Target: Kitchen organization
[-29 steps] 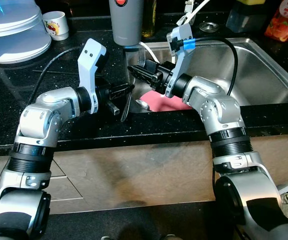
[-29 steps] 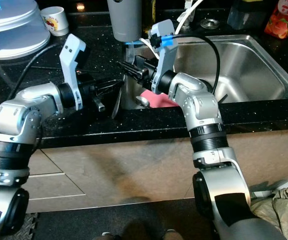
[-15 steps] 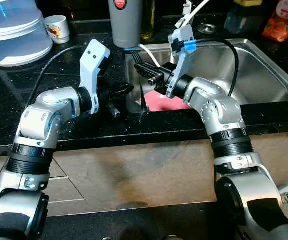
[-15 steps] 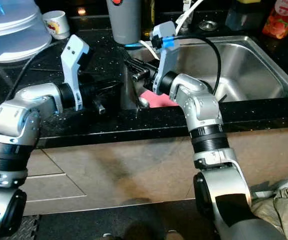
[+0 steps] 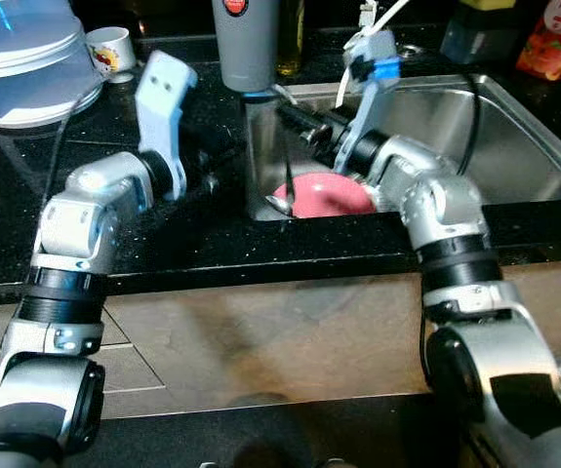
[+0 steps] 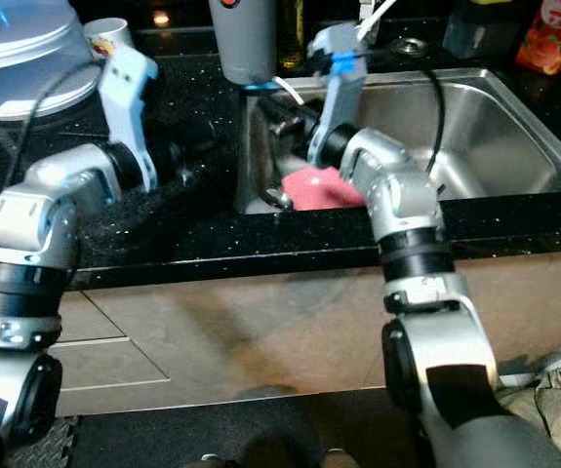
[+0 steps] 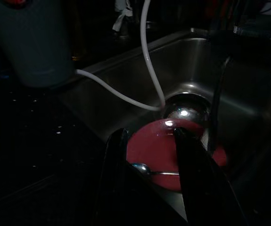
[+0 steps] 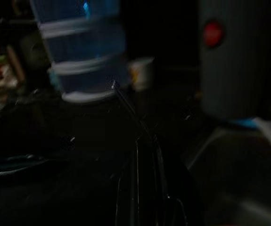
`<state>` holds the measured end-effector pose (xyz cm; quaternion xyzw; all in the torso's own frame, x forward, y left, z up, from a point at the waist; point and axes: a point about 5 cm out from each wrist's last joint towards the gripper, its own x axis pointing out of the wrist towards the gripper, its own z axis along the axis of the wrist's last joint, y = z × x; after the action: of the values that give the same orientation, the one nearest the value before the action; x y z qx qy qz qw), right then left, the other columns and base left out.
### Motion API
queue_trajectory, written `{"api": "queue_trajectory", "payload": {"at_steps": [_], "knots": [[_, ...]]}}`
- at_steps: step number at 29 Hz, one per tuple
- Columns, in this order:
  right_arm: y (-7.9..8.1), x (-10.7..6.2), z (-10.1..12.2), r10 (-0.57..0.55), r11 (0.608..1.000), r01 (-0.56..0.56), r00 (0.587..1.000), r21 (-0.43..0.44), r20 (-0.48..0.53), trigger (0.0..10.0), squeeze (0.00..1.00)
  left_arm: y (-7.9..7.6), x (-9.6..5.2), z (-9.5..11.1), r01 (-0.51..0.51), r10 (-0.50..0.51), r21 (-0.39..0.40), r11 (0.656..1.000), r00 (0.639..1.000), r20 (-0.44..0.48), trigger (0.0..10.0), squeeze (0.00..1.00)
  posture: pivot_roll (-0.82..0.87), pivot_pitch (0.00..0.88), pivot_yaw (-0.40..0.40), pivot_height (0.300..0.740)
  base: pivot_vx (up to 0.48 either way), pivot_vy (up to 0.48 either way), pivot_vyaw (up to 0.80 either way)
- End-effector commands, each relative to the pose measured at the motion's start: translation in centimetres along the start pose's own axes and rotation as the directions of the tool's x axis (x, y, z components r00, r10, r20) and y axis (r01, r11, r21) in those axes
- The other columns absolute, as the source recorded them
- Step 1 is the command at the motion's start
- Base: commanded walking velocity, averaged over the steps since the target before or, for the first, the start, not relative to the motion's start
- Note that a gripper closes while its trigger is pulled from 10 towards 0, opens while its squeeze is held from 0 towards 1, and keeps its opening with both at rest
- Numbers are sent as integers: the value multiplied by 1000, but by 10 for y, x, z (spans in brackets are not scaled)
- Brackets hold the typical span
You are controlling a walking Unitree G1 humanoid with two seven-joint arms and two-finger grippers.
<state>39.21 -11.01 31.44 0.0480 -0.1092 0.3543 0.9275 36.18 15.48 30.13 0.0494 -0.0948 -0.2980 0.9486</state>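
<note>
My right gripper (image 5: 292, 113) reaches over the left end of the steel sink (image 5: 514, 127), shut on a thin dark utensil (image 5: 287, 187) that hangs down toward a pink plate (image 5: 327, 195). A metal spoon (image 5: 278, 203) lies on the plate's near edge. My left gripper (image 5: 220, 161) hovers over the black counter (image 5: 163, 234) just left of the sink, open and holding nothing. In the left wrist view its fingers (image 7: 192, 174) frame the pink plate (image 7: 173, 146) and the spoon (image 7: 142, 168). The right wrist view is dark, with the utensil (image 8: 130, 110) jutting out past the fingers.
A grey tumbler (image 5: 246, 44) stands at the sink's back left corner, with a white cable (image 7: 147, 56) trailing into the basin. A white mug (image 5: 111, 49) and a clear lidded container (image 5: 21, 58) sit at the back left. An orange juice bottle (image 5: 551, 34) stands at the back right.
The left gripper has let go of the utensil and drawn back to the left over the counter. The right gripper has carried the utensil rightward over the sink.
</note>
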Motion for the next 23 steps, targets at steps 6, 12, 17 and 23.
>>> {"api": "queue_trajectory", "payload": {"at_steps": [6, 12, 17, 23], "knots": [[-28, -8, 17, -250, 960, 266, 954, -82, 167, 0, 0, 9, 3, 6, -98, 96, 53, 994, 994, 51, 10000, 0, 18, 122, 31, 740, 0, 0, 0], [-39, -13, -21, -356, 926, 365, 929, -100, 96, 0, 0, -9, 18, -8, -33, 31, 66, 997, 999, 31, 10000, 0, 23, 132, 41, 740, 0, 0, 0], [-41, -14, -33, -386, 916, 392, 919, -82, 79, 0, 0, -21, 24, -14, 28, -28, 63, 998, 1000, -1, 10000, 0, 28, 138, 41, 740, 0, 0, 0], [-34, -5, -49, -386, 916, 385, 922, -113, 19, 0, 0, -32, 26, -29, 115, -101, 169, 979, 991, -88, 10000, 0, 36, 159, 38, 740, 0, 0, 0]]}}
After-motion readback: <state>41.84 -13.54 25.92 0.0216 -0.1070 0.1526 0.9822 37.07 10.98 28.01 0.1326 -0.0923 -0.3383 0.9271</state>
